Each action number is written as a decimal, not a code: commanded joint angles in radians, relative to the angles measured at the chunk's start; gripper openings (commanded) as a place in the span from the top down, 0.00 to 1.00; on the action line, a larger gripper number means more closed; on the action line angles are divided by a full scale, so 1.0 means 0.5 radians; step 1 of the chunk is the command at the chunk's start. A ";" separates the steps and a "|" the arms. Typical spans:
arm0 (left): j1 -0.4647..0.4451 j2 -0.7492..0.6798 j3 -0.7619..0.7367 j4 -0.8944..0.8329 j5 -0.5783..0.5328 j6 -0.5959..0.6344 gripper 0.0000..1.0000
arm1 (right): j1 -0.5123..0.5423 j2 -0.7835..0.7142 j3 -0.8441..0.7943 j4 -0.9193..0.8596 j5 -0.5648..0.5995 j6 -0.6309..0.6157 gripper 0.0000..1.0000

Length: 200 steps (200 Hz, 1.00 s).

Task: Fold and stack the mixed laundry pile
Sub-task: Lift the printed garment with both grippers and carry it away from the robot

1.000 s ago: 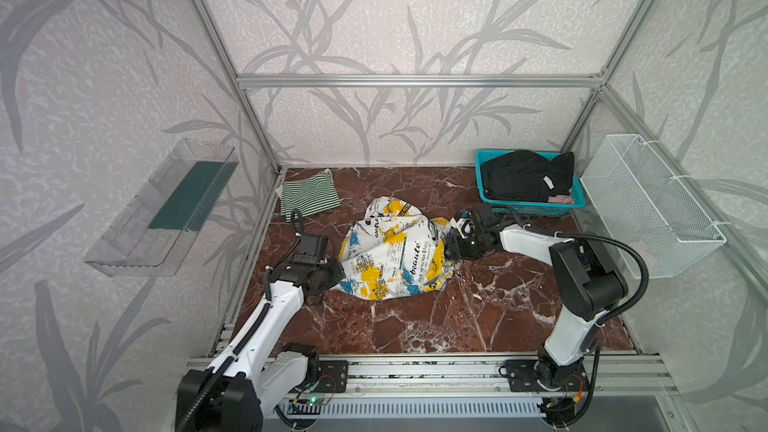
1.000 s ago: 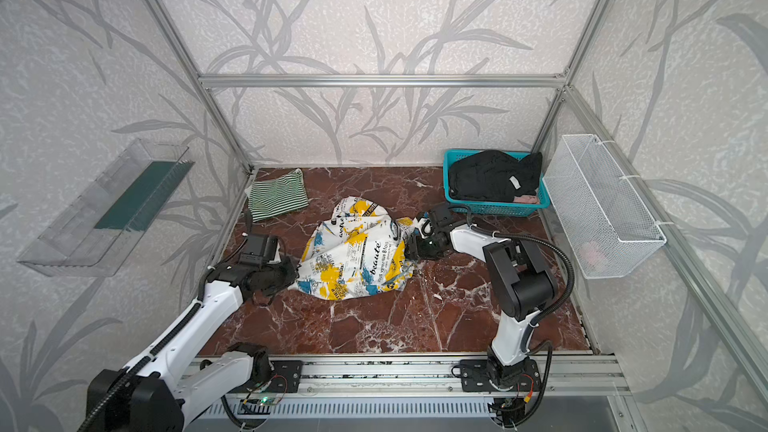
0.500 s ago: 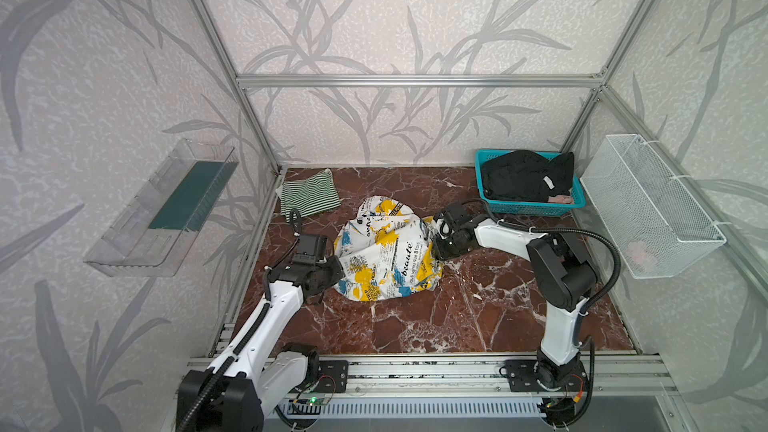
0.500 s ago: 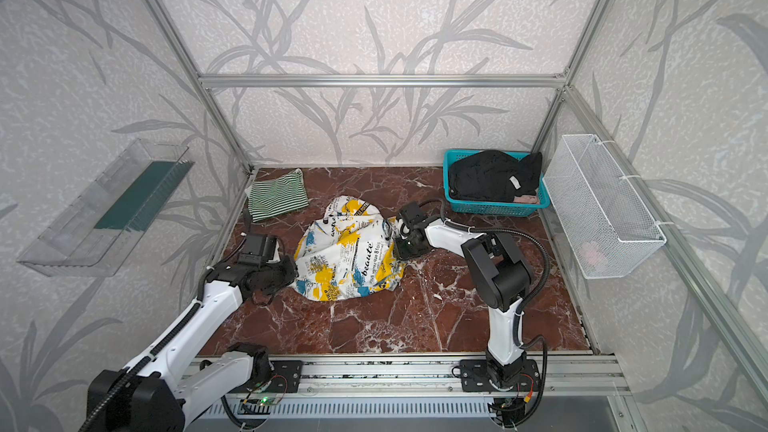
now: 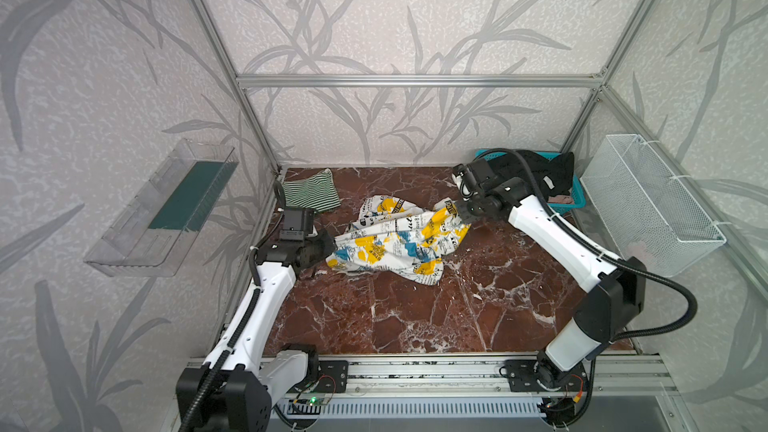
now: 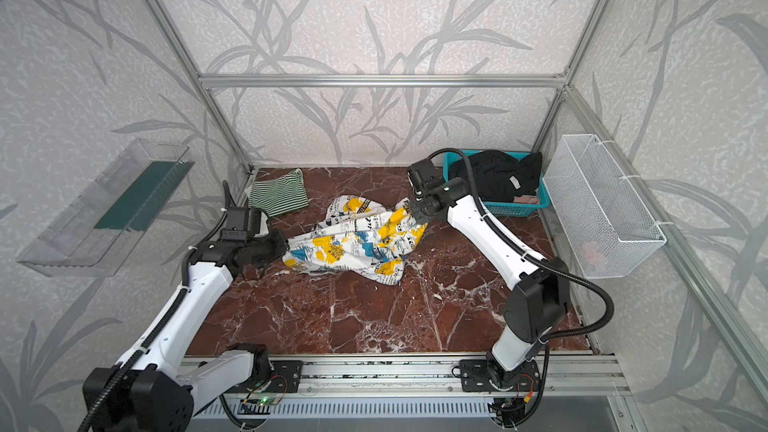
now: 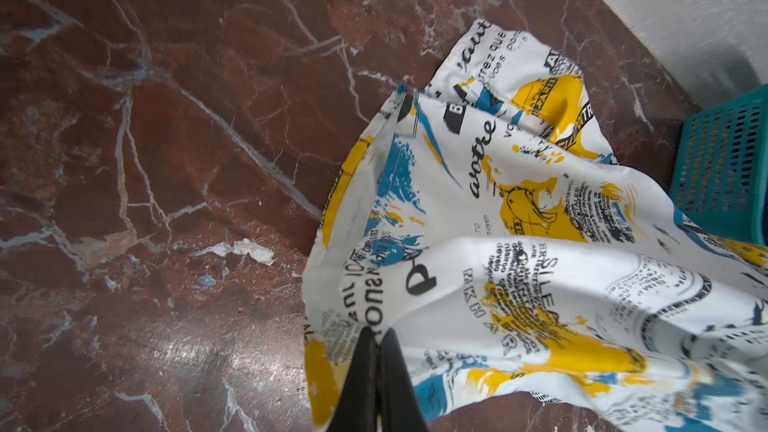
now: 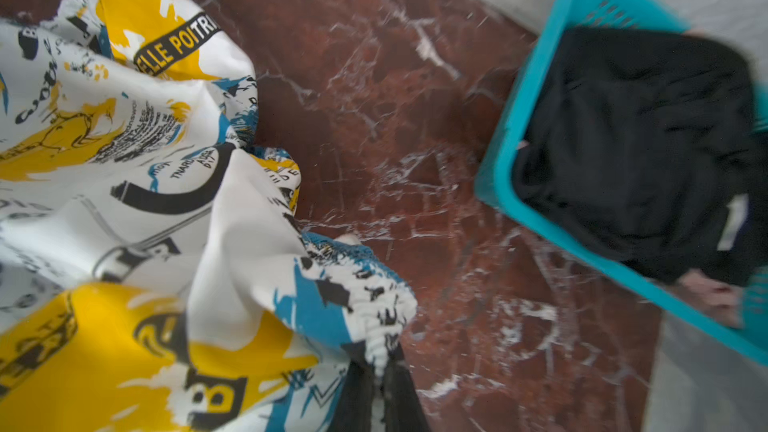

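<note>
A crumpled white cloth garment printed blue, yellow and black (image 5: 395,238) drapes across the red marble tabletop (image 5: 415,317), strung between the left gripper (image 5: 328,245) and right gripper (image 5: 461,211), both clamped shut on its edges. Best pulled apart evenly and low; the right bite seems thin, though blurred.

Right gripper (image 8: 376,363), bottom centre of the frame, black jaws pinched on a ribbed edge of the printed garment (image 8: 124,201), which billows across the left half. Red marble table (image 8: 395,97) through the middle. Upper right, blurred: teal basket (image 8: 519,118) holding the black garment (image 8: 644,139), with pinkish cloth (image 8: 710,292) below it.
</note>
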 commanded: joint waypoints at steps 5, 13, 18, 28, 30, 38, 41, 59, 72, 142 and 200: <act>0.056 0.027 0.241 -0.111 0.025 0.114 1.00 | 0.015 -0.162 0.127 -0.285 0.264 -0.202 0.96; 0.074 0.035 0.298 -0.136 0.038 0.132 1.00 | 0.017 -0.213 0.155 -0.314 0.250 -0.207 0.96; 0.084 0.040 0.338 -0.155 0.050 0.143 1.00 | 0.016 -0.247 0.168 -0.331 0.232 -0.210 0.96; 0.102 0.049 0.418 -0.188 0.083 0.168 1.00 | 0.017 -0.313 0.195 -0.365 0.188 -0.207 0.96; 0.105 0.051 0.437 -0.194 0.088 0.174 1.00 | 0.016 -0.327 0.201 -0.371 0.180 -0.207 0.96; 0.112 0.057 0.506 -0.225 0.115 0.195 1.00 | 0.018 -0.379 0.220 -0.388 0.137 -0.202 0.96; 0.113 0.060 0.531 -0.236 0.130 0.202 1.00 | 0.017 -0.400 0.226 -0.392 0.119 -0.201 0.96; 0.120 0.064 0.695 -0.289 0.224 0.249 1.00 | 0.016 -0.521 0.258 -0.396 -0.019 -0.207 0.97; 0.117 0.065 0.822 -0.337 0.257 0.273 1.00 | 0.017 -0.595 0.296 -0.389 -0.112 -0.205 0.97; 0.128 0.119 1.274 -0.672 0.123 0.470 1.00 | 0.011 -0.606 0.500 -0.573 -0.189 -0.181 0.99; 0.132 0.240 0.990 -0.355 0.352 0.381 1.00 | -0.067 -0.494 0.156 -0.407 -0.290 -0.209 1.00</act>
